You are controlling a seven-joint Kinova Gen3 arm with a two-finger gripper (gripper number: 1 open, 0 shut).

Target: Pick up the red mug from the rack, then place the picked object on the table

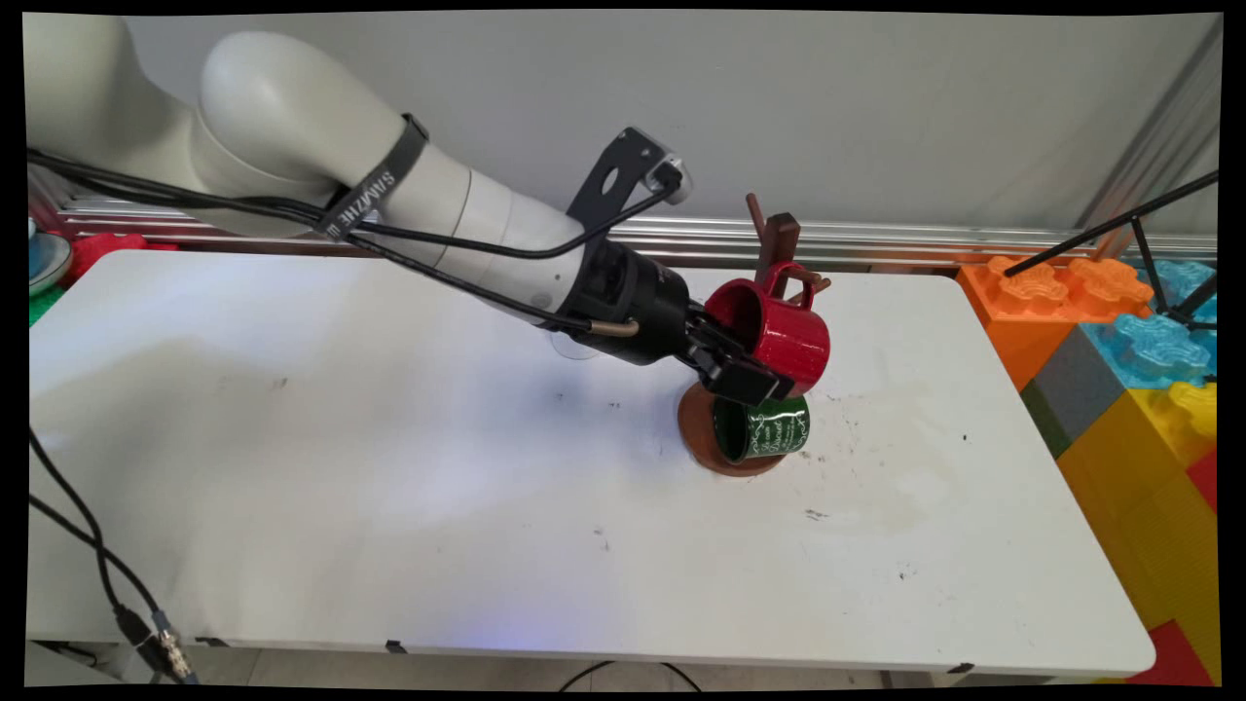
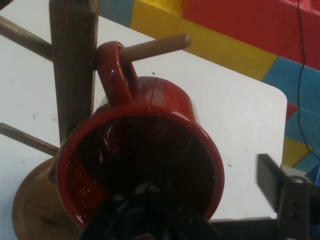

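Gripper (image 1: 745,362) clamping the red mug's (image 1: 774,329) rim, 1 finger inside, 1 outside, mug's handle hanging on a peg (image 2: 155,46) of the wooden rack (image 1: 776,248), green mug (image 1: 761,428) lying below over the rack's round base, all sitting on the white tabletop (image 1: 389,467).

The white arm (image 1: 409,209) reached in from the upper left and sloped down toward the right across the table, black cables (image 1: 292,209) trailing along it. Its black gripper (image 1: 745,365) pointed down and to the right. In the hand view one finger (image 2: 280,195) stood out at the right, the other low in the middle, jaws parted.
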